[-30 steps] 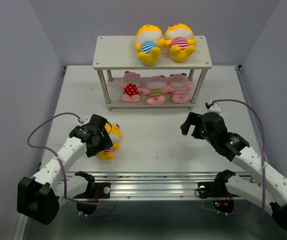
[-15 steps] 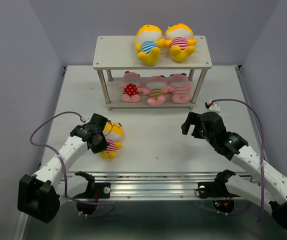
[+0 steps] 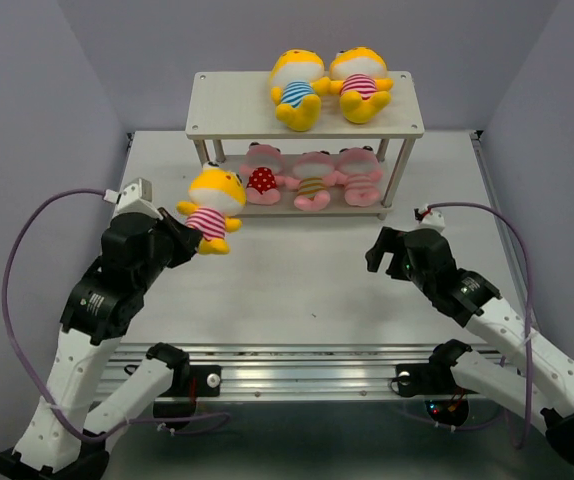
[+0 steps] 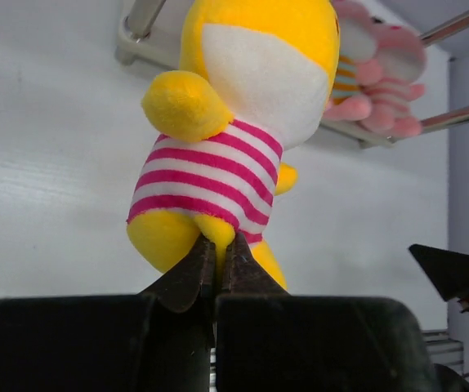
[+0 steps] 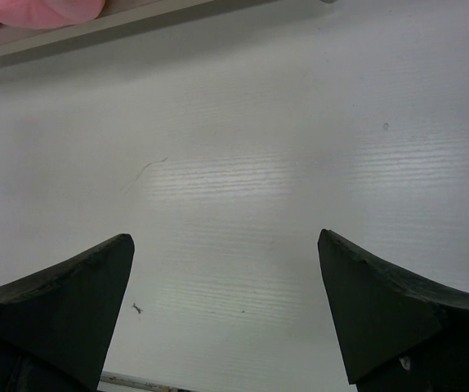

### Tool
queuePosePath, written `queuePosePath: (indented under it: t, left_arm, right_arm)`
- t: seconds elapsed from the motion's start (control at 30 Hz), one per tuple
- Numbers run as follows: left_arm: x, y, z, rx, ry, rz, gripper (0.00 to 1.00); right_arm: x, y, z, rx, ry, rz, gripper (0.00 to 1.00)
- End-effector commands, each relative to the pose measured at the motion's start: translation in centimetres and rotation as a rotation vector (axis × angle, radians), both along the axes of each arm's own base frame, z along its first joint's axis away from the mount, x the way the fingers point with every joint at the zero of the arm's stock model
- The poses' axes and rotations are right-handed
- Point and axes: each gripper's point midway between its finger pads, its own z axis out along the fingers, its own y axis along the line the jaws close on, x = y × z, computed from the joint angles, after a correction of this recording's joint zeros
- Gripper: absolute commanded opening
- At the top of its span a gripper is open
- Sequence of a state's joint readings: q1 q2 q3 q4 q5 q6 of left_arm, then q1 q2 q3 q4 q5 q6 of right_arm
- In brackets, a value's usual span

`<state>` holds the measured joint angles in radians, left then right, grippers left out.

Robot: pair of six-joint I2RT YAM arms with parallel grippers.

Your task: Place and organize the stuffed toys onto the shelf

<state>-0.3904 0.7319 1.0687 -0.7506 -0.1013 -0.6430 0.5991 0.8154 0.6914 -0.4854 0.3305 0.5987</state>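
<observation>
My left gripper (image 3: pixel 185 236) (image 4: pixel 218 242) is shut on the bottom of a yellow stuffed toy (image 3: pixel 213 208) (image 4: pixel 233 114) in a pink-striped shirt, held in the air in front of the shelf's left legs. The shelf (image 3: pixel 222 108) holds two yellow toys on top, one blue-striped (image 3: pixel 296 88) and one pink-striped (image 3: pixel 361 83). Three pink toys lie on its lower board: red-dotted (image 3: pixel 261 176), brown-striped (image 3: pixel 313 181) and pink-striped (image 3: pixel 359 174). Over the bare table at the right, my right gripper (image 3: pixel 379 247) (image 5: pixel 226 245) stands open with nothing between its fingers.
The white table (image 3: pixel 297 275) runs from the shelf to a metal rail (image 3: pixel 307 355) at the near edge. Grey walls close in on both sides. A purple cable (image 3: pixel 27 250) loops off the left arm, another (image 3: pixel 512 240) off the right.
The left gripper closed on the yellow toy lying on the table, then lifted it up and toward the shelf. The right arm has barely moved.
</observation>
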Motion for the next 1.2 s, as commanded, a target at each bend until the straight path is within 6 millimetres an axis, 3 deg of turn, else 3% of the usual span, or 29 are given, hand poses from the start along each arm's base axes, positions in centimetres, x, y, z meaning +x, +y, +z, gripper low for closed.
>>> queuePosePath:
  t: [0.0, 0.1, 0.13, 0.2, 0.23, 0.3, 0.33, 0.4, 0.5, 0.53, 0.77, 0.8, 1.0, 1.17]
  left_arm:
    - [0.4, -0.5, 7.8, -0.055, -0.229, -0.049, 0.0]
    - [0.2, -1.1, 13.1, -0.109, -0.363, -0.086, 0.0]
    - [-0.1, -1.4, 15.6, -0.135, -0.428, -0.104, 0.0]
    - [0.2, -1.5, 17.9, -0.154, -0.492, -0.109, 0.0]
    - [-0.2, -2.1, 20.2, -0.176, -0.55, -0.147, 0.0]
    - [1.3, -2.6, 21.3, -0.16, -0.551, -0.149, 0.0]
    - [1.5, -2.4, 23.4, -0.163, -0.591, -0.136, 0.0]
    - [3.6, -3.3, 24.0, -0.153, -0.593, -0.142, 0.0]
    - [6.1, -3.3, 26.6, -0.156, -0.639, -0.092, 0.0]
    - [7.8, -3.7, 26.5, -0.144, -0.632, -0.079, 0.0]
    - [13.2, -5.6, 26.9, -0.095, -0.606, -0.078, 0.0]
    - [13.4, -5.7, 27.4, -0.103, -0.608, -0.077, 0.0]
    - [15.9, -4.0, 25.2, -0.108, -0.529, 0.076, 0.0]
    - [17.1, -4.4, 23.3, -0.119, -0.488, 0.076, 0.0]
  right_arm:
    - [0.7, -0.2, 1.5, 0.019, -0.066, -0.025, 1.0]
    - [0.6, -0.3, 1.6, 0.022, -0.07, -0.028, 1.0]
    - [0.7, -0.3, 1.7, 0.023, -0.073, -0.028, 1.0]
    - [0.7, -0.3, 1.7, 0.023, -0.074, -0.032, 1.0]
    - [0.7, -0.4, 1.7, 0.024, -0.077, -0.033, 1.0]
    - [0.7, -0.5, 1.8, 0.019, -0.08, -0.04, 1.0]
    - [0.7, -0.5, 1.9, 0.021, -0.081, -0.041, 1.0]
    - [0.8, -0.5, 2.0, 0.02, -0.084, -0.041, 1.0]
    - [0.8, -0.4, 2.2, 0.024, -0.089, -0.039, 1.0]
    - [0.8, -0.4, 2.2, 0.024, -0.089, -0.039, 1.0]
    - [0.9, -0.8, 2.7, 0.023, -0.106, -0.051, 1.0]
    - [0.8, -0.8, 2.9, 0.027, -0.11, -0.053, 1.0]
    - [0.8, -0.7, 3.1, 0.042, -0.114, -0.058, 1.0]
    - [0.8, -0.8, 3.2, 0.044, -0.118, -0.061, 1.0]
